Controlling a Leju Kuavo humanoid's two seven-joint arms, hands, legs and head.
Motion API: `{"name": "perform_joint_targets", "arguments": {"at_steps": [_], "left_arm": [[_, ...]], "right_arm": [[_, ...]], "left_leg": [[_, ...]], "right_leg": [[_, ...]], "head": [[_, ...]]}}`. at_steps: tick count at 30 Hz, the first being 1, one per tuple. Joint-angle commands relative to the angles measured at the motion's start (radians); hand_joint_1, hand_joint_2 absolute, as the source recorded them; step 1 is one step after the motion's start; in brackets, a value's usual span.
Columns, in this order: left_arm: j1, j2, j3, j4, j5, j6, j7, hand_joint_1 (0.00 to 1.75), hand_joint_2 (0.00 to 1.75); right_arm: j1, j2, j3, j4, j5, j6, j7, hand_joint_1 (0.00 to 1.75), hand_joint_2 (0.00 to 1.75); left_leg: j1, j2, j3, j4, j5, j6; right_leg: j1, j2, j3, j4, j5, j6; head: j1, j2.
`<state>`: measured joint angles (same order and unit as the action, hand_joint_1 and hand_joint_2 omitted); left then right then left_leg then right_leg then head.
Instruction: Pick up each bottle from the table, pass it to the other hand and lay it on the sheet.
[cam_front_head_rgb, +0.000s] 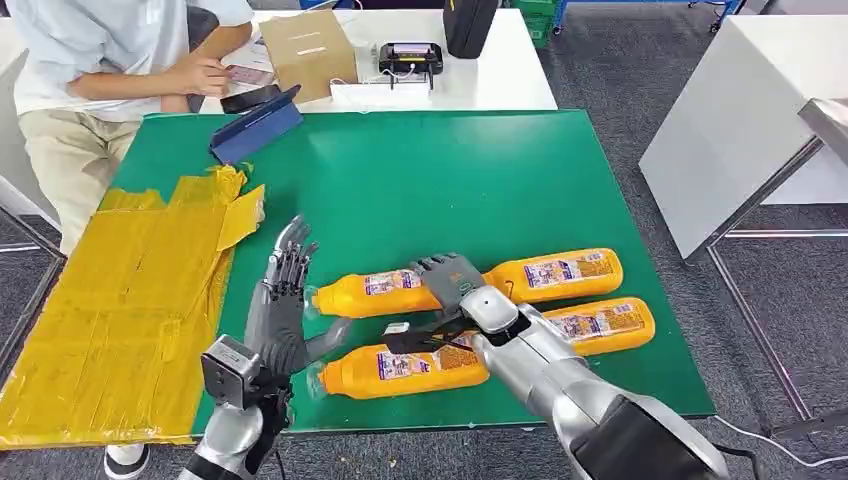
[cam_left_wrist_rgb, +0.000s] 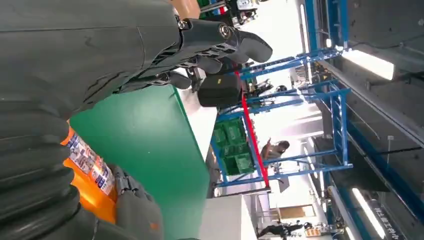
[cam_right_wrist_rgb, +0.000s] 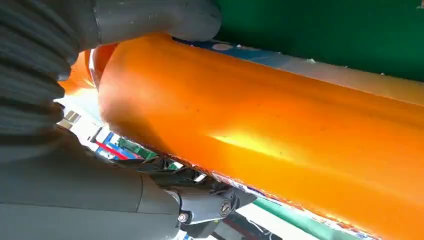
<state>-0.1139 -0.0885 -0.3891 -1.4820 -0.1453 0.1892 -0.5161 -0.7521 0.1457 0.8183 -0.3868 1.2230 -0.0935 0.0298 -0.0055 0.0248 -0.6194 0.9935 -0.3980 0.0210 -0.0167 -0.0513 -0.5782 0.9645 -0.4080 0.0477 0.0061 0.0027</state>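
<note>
1. Four orange bottles lie on their sides on the green tabletop (cam_front_head_rgb: 420, 170), long axes running roughly left-right, caps toward the robot's left.
2. The right hand (cam_front_head_rgb: 455, 290) sits on the middle of the cluster; the right wrist view shows a thumb and fingers wrapped around one bottle (cam_right_wrist_rgb: 280, 135), so the hand seems closed on it (which of the four it is cannot be told for sure, though the far-left bottle looks likeliest).
3. The far-left bottle (cam_front_head_rgb: 375, 292) lies just beside the left hand (cam_front_head_rgb: 283, 300), cap end pointing at it.
4. The left hand is held upright with fingers spread, holding nothing, between the bottles and the yellow sheet (cam_front_head_rgb: 130, 310).
5. The far-right bottle (cam_front_head_rgb: 560, 272) and near-right bottle (cam_front_head_rgb: 600, 325) lie behind the right arm, touching or nearly so.
6. The handover turns on this: the gripped bottle's cap end faces the waiting left hand, which is nearer the sheet.
7. A person (cam_front_head_rgb: 110, 60) sits at the far left corner.
</note>
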Motion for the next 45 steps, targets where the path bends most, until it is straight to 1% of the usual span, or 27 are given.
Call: {"name": "perform_joint_targets", "arguments": {"at_steps": [1, 19, 22, 24, 25, 26, 27, 28, 29, 30, 31, 32, 33, 34, 35, 36, 37, 38, 40, 43, 44, 45], "left_arm": [[-0.045, 0.002, -0.033, 0.068, 0.002, 0.001, 0.002, 0.0, 1.75], [-0.045, 0.002, -0.033, 0.068, 0.002, 0.001, 0.002, 0.0, 1.75], [-0.043, 0.005, -0.035, 0.065, 0.002, 0.0, 0.002, 0.0, 1.75], [-0.038, 0.008, -0.037, 0.059, 0.002, 0.0, 0.002, 0.0, 1.75], [-0.034, 0.009, -0.037, 0.055, 0.002, 0.0, 0.002, 0.0, 1.75], [-0.028, 0.009, -0.036, 0.048, 0.002, 0.003, 0.003, 0.0, 1.75], [-0.023, 0.009, -0.034, 0.043, 0.002, 0.005, 0.004, 0.0, 1.75], [-0.014, 0.011, -0.032, 0.034, 0.001, 0.008, 0.006, 0.0, 1.75], [0.0, 0.012, -0.028, 0.019, -0.002, 0.009, 0.011, 0.0, 1.75], [0.018, 0.012, -0.021, 0.002, -0.008, 0.012, 0.015, 0.0, 1.75], [0.03, 0.014, -0.018, -0.01, -0.014, 0.014, 0.017, 0.0, 1.75], [0.048, 0.013, -0.01, -0.025, -0.024, 0.019, 0.02, 0.0, 1.75], [0.059, 0.01, -0.004, -0.032, -0.03, 0.024, 0.022, 0.0, 1.75], [0.068, 0.009, -0.002, -0.037, -0.035, 0.027, 0.022, 0.0, 1.75], [0.072, 0.01, -0.004, -0.037, -0.043, 0.03, 0.023, 0.0, 1.75], [0.077, 0.01, -0.004, -0.034, -0.065, 0.036, 0.033, 0.0, 1.75], [0.079, 0.009, -0.003, -0.032, -0.075, 0.037, 0.033, 0.0, 1.75], [0.08, 0.008, -0.003, -0.032, -0.079, 0.037, 0.033, 0.0, 1.75], [0.082, 0.005, -0.005, -0.035, -0.085, 0.037, 0.032, 0.0, 1.75], [0.088, 0.004, -0.006, -0.043, -0.09, 0.036, 0.035, 0.0, 1.75], [0.088, 0.004, -0.006, -0.043, -0.09, 0.036, 0.035, 0.0, 1.75], [0.09, 0.003, -0.006, -0.044, -0.091, 0.036, 0.036, 0.0, 1.75]], "right_arm": [[0.009, -0.012, 0.046, 0.096, 0.008, -0.002, 0.024, 1.41, 1.75], [0.009, -0.012, 0.046, 0.096, 0.008, -0.002, 0.024, 1.41, 1.75], [0.014, -0.015, 0.039, 0.096, 0.011, -0.017, 0.038, 1.48, 1.75], [0.026, -0.021, 0.031, 0.092, 0.016, -0.054, 0.056, 1.54, 1.75], [0.033, -0.024, 0.023, 0.089, 0.017, -0.081, 0.069, 1.68, 1.75], [0.042, -0.029, 0.007, 0.08, 0.014, -0.14, 0.089, 1.71, 1.75], [0.046, -0.03, -0.007, 0.076, 0.01, -0.177, 0.099, 1.75, 1.75], [0.059, -0.035, -0.052, 0.049, -0.021, -0.272, 0.109, 1.75, 1.75], [0.074, -0.037, -0.117, 0.018, -0.072, -0.379, 0.091, 1.75, 1.75], [0.081, -0.032, -0.177, 0.004, -0.109, -0.472, 0.051, 1.75, 1.75], [0.093, -0.032, -0.22, -0.033, -0.137, -0.54, 0.022, 1.75, 1.75], [0.127, -0.036, -0.303, -0.123, -0.179, -0.605, -0.034, 1.75, 1.75], [0.204, -0.031, -0.439, -0.318, -0.226, -0.605, -0.118, 1.75, 1.75], [0.239, -0.021, -0.499, -0.388, -0.258, -0.605, -0.173, 1.75, 1.75], [0.266, -0.019, -0.525, -0.456, -0.298, -0.605, -0.191, 1.75, 1.75], [0.306, -0.012, -0.556, -0.562, -0.332, -0.602, -0.228, 1.75, 1.75], [0.334, -0.017, -0.551, -0.648, -0.339, -0.585, -0.214, 1.75, 1.75], [0.343, -0.017, -0.548, -0.675, -0.342, -0.575, -0.209, 1.75, 1.75], [0.355, -0.014, -0.547, -0.708, -0.361, -0.558, -0.199, 1.75, 1.75], [0.355, -0.009, -0.555, -0.687, -0.392, -0.566, -0.209, 1.75, 1.75], [0.355, -0.009, -0.555, -0.687, -0.392, -0.566, -0.209, 1.75, 1.75], [0.355, -0.007, -0.559, -0.679, -0.402, -0.571, -0.218, 1.75, 1.75]], "left_leg": [[0.001, -0.005, 0.003, -0.001, 0.0, -0.001], [0.001, -0.004, 0.005, -0.001, 0.0, -0.001], [0.001, -0.004, 0.005, -0.001, 0.0, -0.001], [0.002, -0.005, 0.006, -0.001, -0.001, -0.002], [0.001, -0.005, 0.006, -0.001, 0.0, -0.001], [0.001, -0.004, 0.005, -0.001, 0.0, -0.001], [0.002, -0.006, 0.007, -0.001, -0.001, -0.002], [0.001, -0.005, 0.006, -0.002, 0.0, -0.001], [0.001, -0.004, 0.006, -0.001, 0.0, -0.001], [0.002, -0.006, 0.007, -0.001, -0.001, -0.002], [0.001, -0.004, 0.006, -0.001, -0.001, -0.001], [0.001, -0.003, 0.005, -0.001, -0.001, -0.001], [0.002, -0.003, 0.005, 0.0, -0.002, -0.001], [0.001, -0.002, 0.003, 0.0, -0.002, -0.001], [0.002, 0.0, 0.004, 0.001, -0.004, -0.002], [0.002, 0.0, 0.002, 0.0, -0.003, -0.002], [0.001, -0.001, 0.001, 0.0, -0.002, -0.002], [0.001, -0.002, 0.002, 0.001, -0.003, -0.002], [0.001, -0.005, -0.001, 0.0, -0.001, -0.001], [0.002, -0.008, 0.0, 0.002, -0.003, -0.002], [0.001, -0.007, -0.002, 0.0, -0.001, -0.001], [0.001, -0.007, -0.001, 0.001, -0.003, -0.002]], "right_leg": [[0.001, -0.001, 0.004, -0.001, -0.001, -0.001], [0.001, 0.0, 0.006, -0.001, -0.001, -0.001], [0.001, 0.0, 0.007, -0.002, -0.001, -0.002], [0.001, 0.0, 0.008, -0.002, -0.001, -0.002], [0.001, 0.0, 0.007, -0.002, -0.001, -0.002], [0.001, -0.001, 0.007, -0.002, -0.001, -0.001], [0.001, 0.0, 0.009, -0.003, -0.002, -0.002], [0.001, 0.0, 0.007, -0.002, -0.001, -0.001], [0.001, 0.0, 0.007, -0.002, -0.001, -0.001], [0.001, 0.0, 0.008, -0.002, -0.002, -0.002], [0.0, 0.0, 0.007, -0.002, -0.001, -0.001], [0.0, 0.001, 0.006, -0.001, -0.001, -0.001], [0.001, 0.003, 0.007, -0.001, -0.002, -0.002], [0.0, 0.003, 0.005, 0.0, -0.002, -0.001], [0.001, 0.007, 0.005, 0.0, -0.002, -0.002], [0.001, 0.007, 0.004, 0.0, -0.002, -0.002], [0.001, 0.004, 0.003, 0.0, -0.001, -0.002], [0.001, 0.004, 0.004, 0.0, -0.003, -0.002], [0.001, -0.001, 0.001, 0.0, -0.002, -0.001], [0.001, 0.0, 0.003, 0.001, -0.004, -0.002], [0.001, -0.001, 0.001, 0.0, -0.002, -0.001], [0.001, 0.001, 0.002, 0.001, -0.003, -0.002]], "head": [[0.0, 0.0], [0.0, 0.0], [0.0, 0.0], [0.0, 0.0], [0.0, 0.0], [0.0, 0.0], [0.0, 0.0], [0.0, 0.0], [0.0, 0.0], [0.0, 0.0], [0.0, 0.0], [-0.001, 0.0], [0.001, 0.0], [0.0, 0.0], [0.0, 0.0], [0.0, 0.0], [0.0, 0.0], [0.0, 0.0], [0.0, 0.0], [0.0, 0.0], [0.0, 0.0], [0.0, 0.0]]}}
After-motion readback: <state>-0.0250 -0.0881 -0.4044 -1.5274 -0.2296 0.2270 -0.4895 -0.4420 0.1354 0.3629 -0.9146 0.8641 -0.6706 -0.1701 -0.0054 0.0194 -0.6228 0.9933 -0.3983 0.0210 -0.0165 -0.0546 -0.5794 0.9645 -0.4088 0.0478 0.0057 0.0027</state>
